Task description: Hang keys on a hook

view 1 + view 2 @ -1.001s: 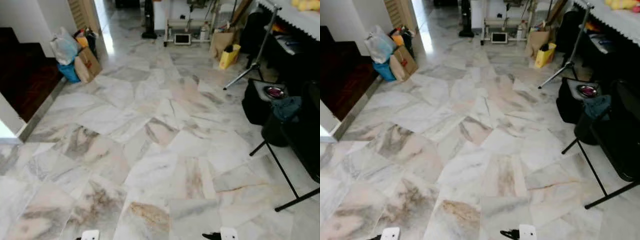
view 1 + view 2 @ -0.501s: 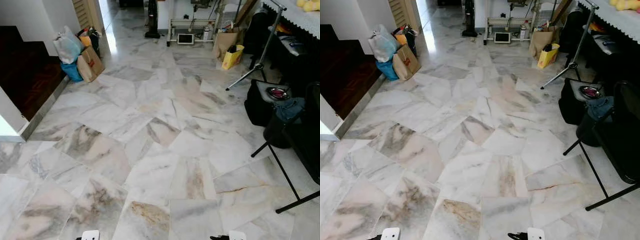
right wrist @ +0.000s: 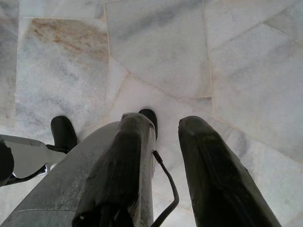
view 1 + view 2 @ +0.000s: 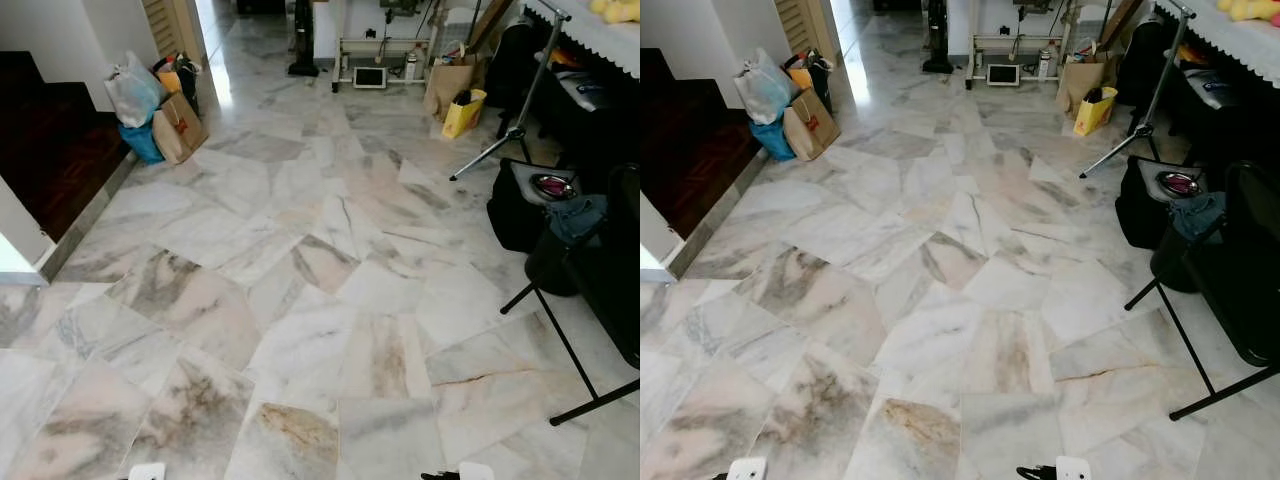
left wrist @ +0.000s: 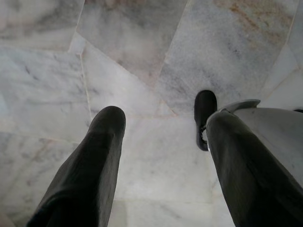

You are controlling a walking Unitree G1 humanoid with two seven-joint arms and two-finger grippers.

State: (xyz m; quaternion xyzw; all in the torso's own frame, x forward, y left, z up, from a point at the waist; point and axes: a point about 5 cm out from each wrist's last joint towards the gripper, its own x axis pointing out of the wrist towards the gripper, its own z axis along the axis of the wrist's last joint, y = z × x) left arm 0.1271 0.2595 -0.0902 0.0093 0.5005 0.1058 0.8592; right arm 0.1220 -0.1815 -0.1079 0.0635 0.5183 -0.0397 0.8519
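Note:
No keys and no hook can be made out. Both arms hang low over the marble floor (image 4: pixel 300 300). In the left wrist view my left gripper (image 5: pixel 165 118) is open, its two black fingers (image 5: pixel 102 146) spread wide with only floor tiles between them. In the right wrist view my right gripper (image 3: pixel 166 122) is open with a narrower gap and nothing in it; a thin black cable (image 3: pixel 168 189) runs beside one finger. White parts of the arms show at the bottom edge of the eye views (image 4: pixel 147 471) (image 4: pixel 472 470).
Bags (image 4: pixel 155 105) stand by a dark stairway (image 4: pixel 50 150) at the far left. At the right are a black folding chair (image 4: pixel 600 270), a black bag with clothes (image 4: pixel 540 205) and a tripod stand (image 4: pixel 515 110). A yellow bag (image 4: pixel 462 112) and a rack (image 4: pixel 375 55) stand at the back.
The whole picture has hardly shifted, so the camera has hardly moved. The white part of the left arm has slid left and lower along the bottom edge.

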